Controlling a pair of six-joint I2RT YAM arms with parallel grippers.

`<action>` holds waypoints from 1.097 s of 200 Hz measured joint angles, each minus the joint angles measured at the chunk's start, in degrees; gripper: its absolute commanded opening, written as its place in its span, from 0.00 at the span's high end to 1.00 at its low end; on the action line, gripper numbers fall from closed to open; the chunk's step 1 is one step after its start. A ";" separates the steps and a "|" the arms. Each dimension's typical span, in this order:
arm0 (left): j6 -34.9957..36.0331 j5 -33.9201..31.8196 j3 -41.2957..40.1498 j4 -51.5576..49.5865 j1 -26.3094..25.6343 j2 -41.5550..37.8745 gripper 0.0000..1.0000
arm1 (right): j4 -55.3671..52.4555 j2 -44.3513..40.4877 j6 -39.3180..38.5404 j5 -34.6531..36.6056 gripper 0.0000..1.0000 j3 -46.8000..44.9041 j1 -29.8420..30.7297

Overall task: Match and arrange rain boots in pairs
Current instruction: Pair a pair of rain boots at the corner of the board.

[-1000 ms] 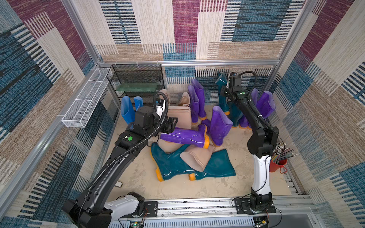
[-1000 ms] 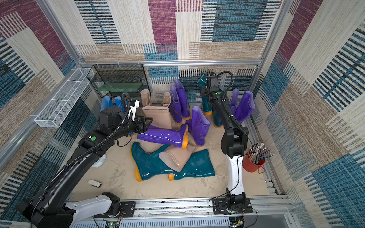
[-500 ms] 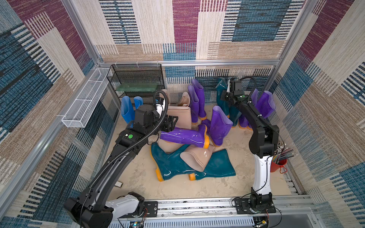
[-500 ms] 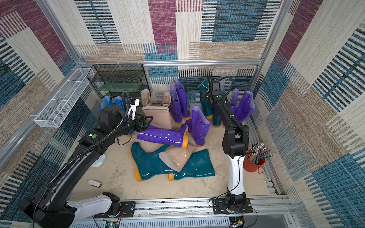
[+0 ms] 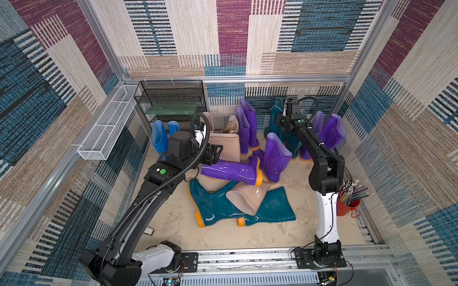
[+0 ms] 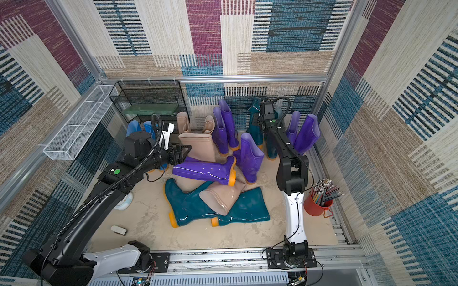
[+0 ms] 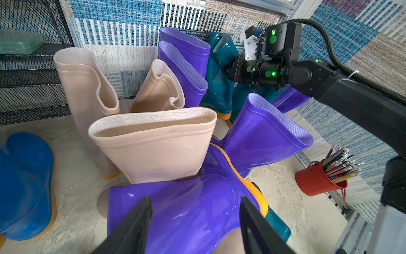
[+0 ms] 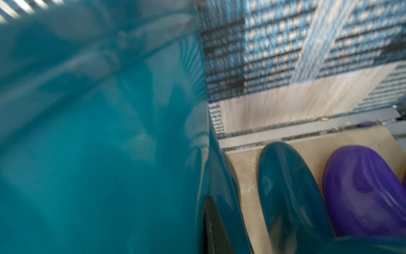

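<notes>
Glossy rubber rain boots with orange-yellow soles crowd the back half of a beige desk [image 5: 173,222], in purple, dark teal, beige-pink and bright blue. Near the middle a lying purple boot [image 5: 230,170] rests on its side on top of other boots. Its long axis runs across the desk, with the open shaft toward the left arm, the sole facing the right arm's side and the toe turned toward the back wall. The left tool [image 7: 195,200] hangs over the open end of this shaft with its jaws set wide, a black finger [image 7: 138,224] toward each side of the shaft, and no firm grip shows. Just behind it stands an upright beige boot [image 5: 225,146], mouth upward. In front, two flat teal boots [image 5: 213,205] lie with their shafts toward the right arm's side, and a lying beige boot [image 5: 247,198] rests across them. A leaning purple boot [image 5: 275,156] stands just to the right of the lying one. At the back right, the right tool [image 7: 225,72] is pinched narrow on the shaft wall of a standing teal boot [image 7: 217,88], which is upright near the back wall. Two blue boots [image 5: 159,138] stand upright at the left, beside a black wire rack [image 5: 173,99].
</notes>
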 measured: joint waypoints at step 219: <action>-3.02 4.24 -6.64 4.55 0.02 -4.26 0.35 | 17.18 -22.29 -3.87 16.28 1.00 -36.76 0.70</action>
